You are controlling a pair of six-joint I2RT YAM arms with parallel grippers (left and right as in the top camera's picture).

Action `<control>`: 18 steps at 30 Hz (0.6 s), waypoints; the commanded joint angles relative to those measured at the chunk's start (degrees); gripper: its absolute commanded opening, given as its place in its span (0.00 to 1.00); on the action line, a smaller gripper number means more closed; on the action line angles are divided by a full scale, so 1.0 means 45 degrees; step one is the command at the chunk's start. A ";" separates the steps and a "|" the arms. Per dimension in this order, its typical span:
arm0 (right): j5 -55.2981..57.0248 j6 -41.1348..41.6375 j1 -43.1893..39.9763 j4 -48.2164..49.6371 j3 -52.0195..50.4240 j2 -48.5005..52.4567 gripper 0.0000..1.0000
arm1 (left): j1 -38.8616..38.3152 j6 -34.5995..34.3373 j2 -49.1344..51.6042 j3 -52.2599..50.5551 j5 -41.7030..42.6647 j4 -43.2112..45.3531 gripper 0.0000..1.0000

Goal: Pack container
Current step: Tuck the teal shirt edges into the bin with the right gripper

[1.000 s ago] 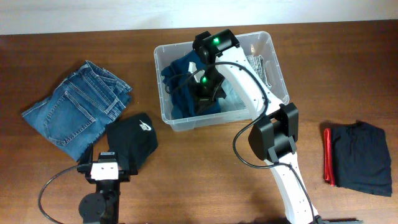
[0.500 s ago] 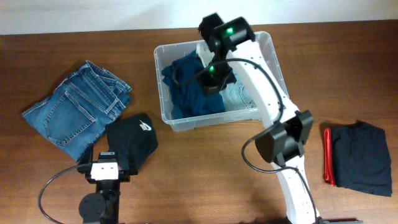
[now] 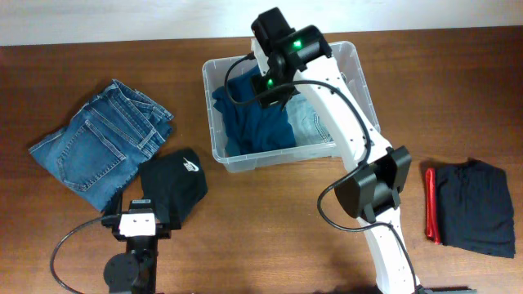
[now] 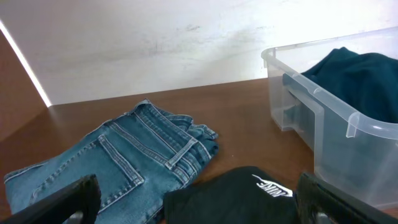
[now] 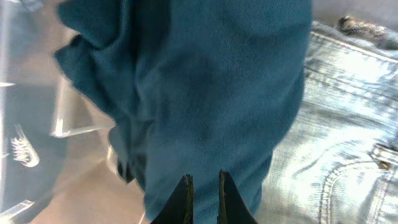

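The container (image 3: 270, 159) sits top centre, holding a teal garment (image 3: 257, 122) beside pale jeans (image 3: 315, 124). My right claw (image 5: 204, 177) is clenched over it and my left claw (image 4: 196, 202) is released. Blue jeans (image 3: 102, 139) lie on the wooden desk (image 3: 270, 220).

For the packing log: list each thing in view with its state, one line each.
container, no lid, partly filled
teal garment, crumpled inside the container
light jeans, in the container, partly under the teal garment
blue jeans, folded, not packed
black garment, not packed
dark garment, folded, not packed
red item, lying beside the dark garment
left gripper, open, empty
right gripper, shut, above the teal garment
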 commanded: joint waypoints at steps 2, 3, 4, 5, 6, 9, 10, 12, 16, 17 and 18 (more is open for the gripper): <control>0.0316 -0.0024 0.0063 0.1098 -0.2142 0.0418 0.09 | 0.0053 0.0204 -0.0063 -0.0087 0.0141 0.0010 1.00; 0.0311 -0.0024 0.0063 0.1428 -0.2618 0.0452 0.11 | 0.0053 0.0204 -0.0063 -0.0087 0.0141 0.0010 1.00; 0.0306 -0.0024 0.0063 0.1928 -0.3317 0.0452 0.14 | 0.0053 0.0204 -0.0063 -0.0087 0.0141 0.0010 1.00; 0.0301 -0.0024 0.0063 0.2399 -0.3959 0.0452 0.20 | 0.0053 0.0204 -0.0063 -0.0087 0.0141 0.0010 1.00; 0.0306 -0.0029 0.0063 0.2885 -0.4639 0.0452 0.23 | 0.0053 0.0204 -0.0063 -0.0087 0.0141 0.0010 1.00; 0.0287 -0.0029 0.0068 0.4415 -0.6722 0.0452 0.24 | 0.0053 0.0204 -0.0063 -0.0087 0.0141 0.0010 1.00; 0.0282 -0.0029 0.0063 0.4682 -0.7150 0.0452 0.24 | 0.0053 0.0209 -0.0063 -0.0087 0.0141 0.0010 1.00; 0.0248 -0.0029 0.0044 0.4833 -0.7558 0.0452 0.24 | 0.0053 0.0204 -0.0063 -0.0087 0.0141 0.0010 1.00; -0.0228 -0.0457 0.0044 0.4498 -0.7291 0.0350 0.25 | 0.0053 0.0204 -0.0063 -0.0087 0.0136 0.0010 1.00; -0.0437 -0.0529 0.0039 0.4284 -0.7014 0.0282 0.25 | 0.0053 0.0204 -0.0063 -0.0087 0.0141 0.0010 1.00; -0.0593 -0.0525 0.0039 0.4051 -0.6708 0.0199 0.26 | 0.0053 0.0204 -0.0063 -0.0087 0.0141 0.0010 1.00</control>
